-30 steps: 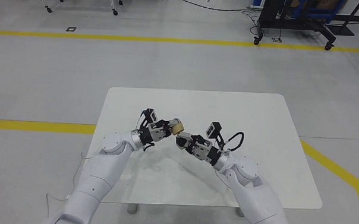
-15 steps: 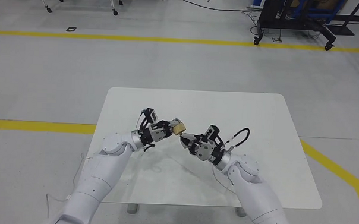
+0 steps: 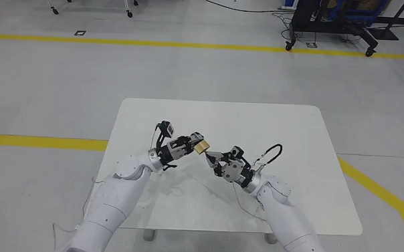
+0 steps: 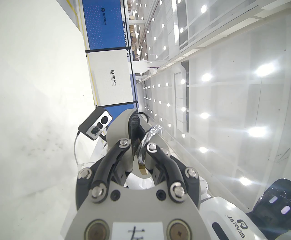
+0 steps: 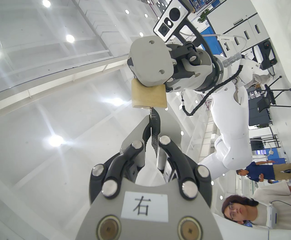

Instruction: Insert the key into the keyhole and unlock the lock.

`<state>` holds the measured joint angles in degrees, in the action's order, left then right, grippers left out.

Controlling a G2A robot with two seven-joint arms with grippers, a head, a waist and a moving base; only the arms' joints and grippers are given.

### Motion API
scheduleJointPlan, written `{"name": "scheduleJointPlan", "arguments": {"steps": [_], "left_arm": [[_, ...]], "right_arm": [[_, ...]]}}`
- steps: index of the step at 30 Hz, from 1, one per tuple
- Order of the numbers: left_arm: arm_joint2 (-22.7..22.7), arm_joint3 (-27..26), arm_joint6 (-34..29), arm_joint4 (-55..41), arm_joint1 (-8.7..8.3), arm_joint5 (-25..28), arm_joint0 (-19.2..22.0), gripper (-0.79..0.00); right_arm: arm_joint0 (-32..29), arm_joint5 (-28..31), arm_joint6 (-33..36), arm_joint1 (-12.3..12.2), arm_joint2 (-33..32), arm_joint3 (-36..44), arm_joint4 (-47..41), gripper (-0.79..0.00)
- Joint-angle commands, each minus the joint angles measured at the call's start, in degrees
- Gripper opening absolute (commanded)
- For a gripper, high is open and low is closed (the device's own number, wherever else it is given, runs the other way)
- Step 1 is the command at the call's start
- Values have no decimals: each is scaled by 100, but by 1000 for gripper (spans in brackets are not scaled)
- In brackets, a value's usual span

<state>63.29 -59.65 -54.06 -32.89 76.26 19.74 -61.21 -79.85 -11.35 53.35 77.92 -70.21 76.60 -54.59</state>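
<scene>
The left gripper [image 3: 196, 143] is closed on the brass lock [image 3: 201, 147] and holds it in the air above the white table [image 3: 289, 129], a little left of the table's middle and about halfway between its near and far edges. In the right wrist view one broad grey finger [image 5: 149, 61] of that gripper lies flat over the upper part of the lock's body, and the rest of the brass block hangs bare below it. In the left wrist view the lock's silver shackle [image 4: 149, 137] sits between the left gripper's two fingers, with a small piece of brass showing closer to the palm. The right gripper [image 3: 209, 157] is just to the right of the lock and slightly nearer, pointing up and to the left at it. Its two fingers are pressed together on the key [image 5: 150, 111], leaving no visible gap between the pads, and only a short silver tip of the key stands out beyond them. That tip touches the bare lower face of the lock; whether it has entered the keyhole, and how far, cannot be told. Both forearms slope up from the near edge of the table and meet at the lock. A black cable [image 3: 271, 154] loops out of the right wrist. On the grey floor a yellow line [image 3: 54, 142] runs past the table's left side.
</scene>
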Motion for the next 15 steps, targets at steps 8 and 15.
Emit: {"name": "scheduleJointPlan", "arguments": {"steps": [8, 15], "left_arm": [[40, 10, 166, -26, -13, -466, 36, -785], [-582, -183, 1448, 2069, 4, -1604, 316, -785]], "right_arm": [[-1143, 1369, -355, -271, -929, 1656, 1576, 0], [-1899, 1906, -914, -381, -1668, 2504, 2288, 0]]}}
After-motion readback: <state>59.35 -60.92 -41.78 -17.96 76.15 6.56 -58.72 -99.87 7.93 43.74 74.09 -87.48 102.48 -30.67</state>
